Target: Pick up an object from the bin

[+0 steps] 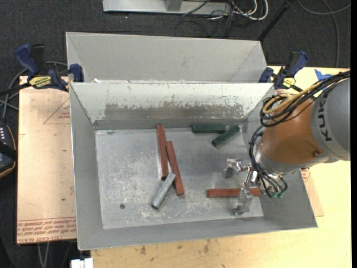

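My gripper (236,187) is low in the bin's right front part and open, with one fingertip (230,168) toward the back and the other (241,207) toward the front. A long red bar (222,193) lies flat on the floor across the gap between the fingers, close to the front one. Its right end runs under the gripper. I cannot tell whether the front finger touches it.
Two long red bars (162,149) (175,172) lie side by side mid-bin, with a grey bar (163,190) slanting at their front end. Two dark green bars (207,128) (225,136) lie by the back wall. The arm's orange cover and cables hang over the right wall.
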You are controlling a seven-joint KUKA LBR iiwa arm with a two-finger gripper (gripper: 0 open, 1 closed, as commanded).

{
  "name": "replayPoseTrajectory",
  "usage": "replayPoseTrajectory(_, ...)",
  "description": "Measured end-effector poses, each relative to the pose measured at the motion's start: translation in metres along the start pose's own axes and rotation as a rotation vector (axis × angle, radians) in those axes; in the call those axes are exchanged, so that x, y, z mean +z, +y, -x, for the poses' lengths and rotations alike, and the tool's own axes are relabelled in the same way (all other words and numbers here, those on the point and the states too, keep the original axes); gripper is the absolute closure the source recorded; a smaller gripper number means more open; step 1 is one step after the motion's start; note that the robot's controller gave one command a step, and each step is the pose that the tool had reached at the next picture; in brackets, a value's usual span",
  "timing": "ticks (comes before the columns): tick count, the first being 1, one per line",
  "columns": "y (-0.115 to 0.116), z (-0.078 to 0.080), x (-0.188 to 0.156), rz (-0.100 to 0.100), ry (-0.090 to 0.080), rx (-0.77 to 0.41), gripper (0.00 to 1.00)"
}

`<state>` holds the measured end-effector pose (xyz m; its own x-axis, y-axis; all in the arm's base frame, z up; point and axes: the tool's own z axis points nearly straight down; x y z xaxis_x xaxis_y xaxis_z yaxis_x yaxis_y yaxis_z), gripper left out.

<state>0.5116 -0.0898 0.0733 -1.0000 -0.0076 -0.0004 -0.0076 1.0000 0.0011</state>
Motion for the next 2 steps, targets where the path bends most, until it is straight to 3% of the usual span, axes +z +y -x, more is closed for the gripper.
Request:
replayPoseTrajectory(1, 0.0, 0.0, 0.0, 0.0, 0.0, 0.0, 1.0)
replayPoseTrajectory(2, -0.016, 0.005, -0.14, -0.004, -0.009, -0.292, 1.0)
